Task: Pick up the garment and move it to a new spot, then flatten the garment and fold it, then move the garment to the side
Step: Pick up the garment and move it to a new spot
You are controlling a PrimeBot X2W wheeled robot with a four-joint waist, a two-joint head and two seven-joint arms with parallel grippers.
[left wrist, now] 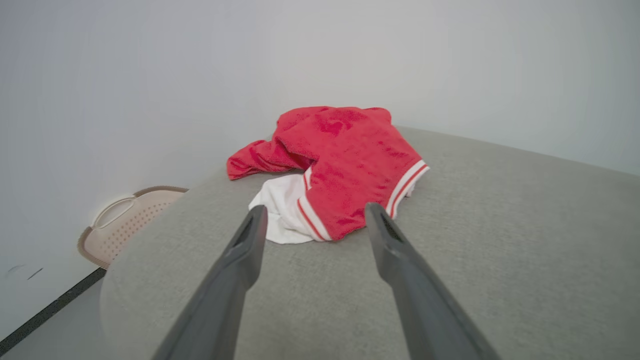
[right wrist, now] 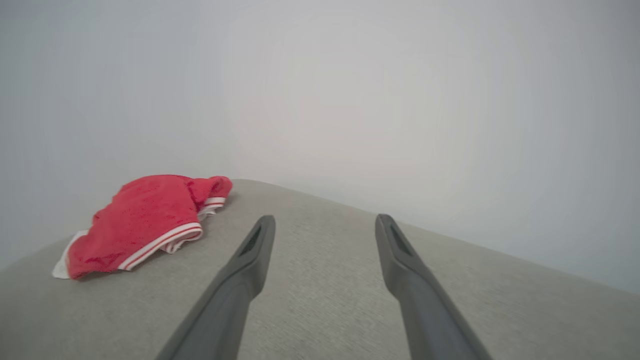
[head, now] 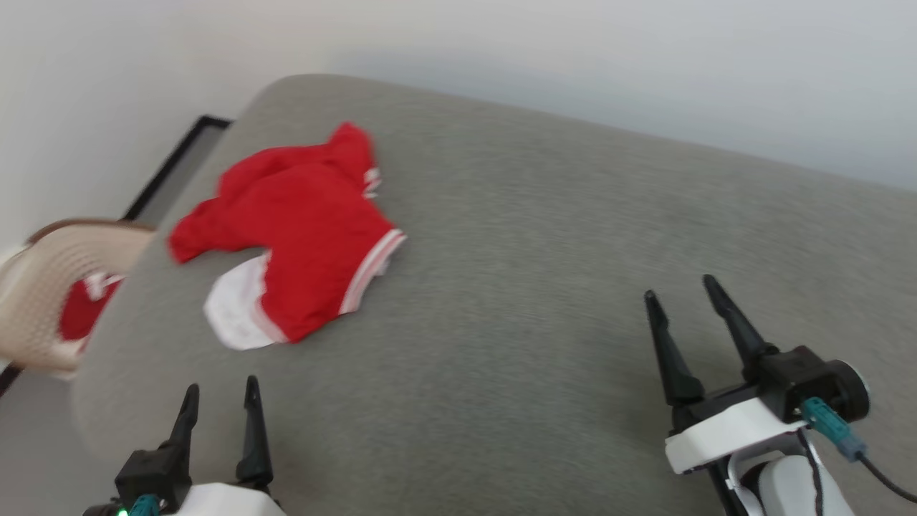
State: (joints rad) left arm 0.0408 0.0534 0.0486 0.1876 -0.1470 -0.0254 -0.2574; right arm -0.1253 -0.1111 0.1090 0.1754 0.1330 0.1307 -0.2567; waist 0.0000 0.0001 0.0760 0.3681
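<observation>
The garment (head: 301, 222) lies crumpled by the grey surface's (head: 544, 287) rounded far-left corner, open cloth stretching wide to its right, left claw (head: 221, 387) and right claw (head: 680, 287) both spread, apart from it.

Bright red garment (head: 301, 222), white panel on one end, red-and-white stripes along its edging. Under it the padded surface (head: 544, 301) is plain mid-grey. The basket (head: 43, 279) is beige, dotted with holes, brown-rimmed. Left gripper (head: 221, 387) and right gripper (head: 679, 285): black-fingered, white-bodied, with teal plugs (head: 824, 419).

Perhaps a home: grey cushion (head: 544, 287), laundry basket (head: 43, 272).
</observation>
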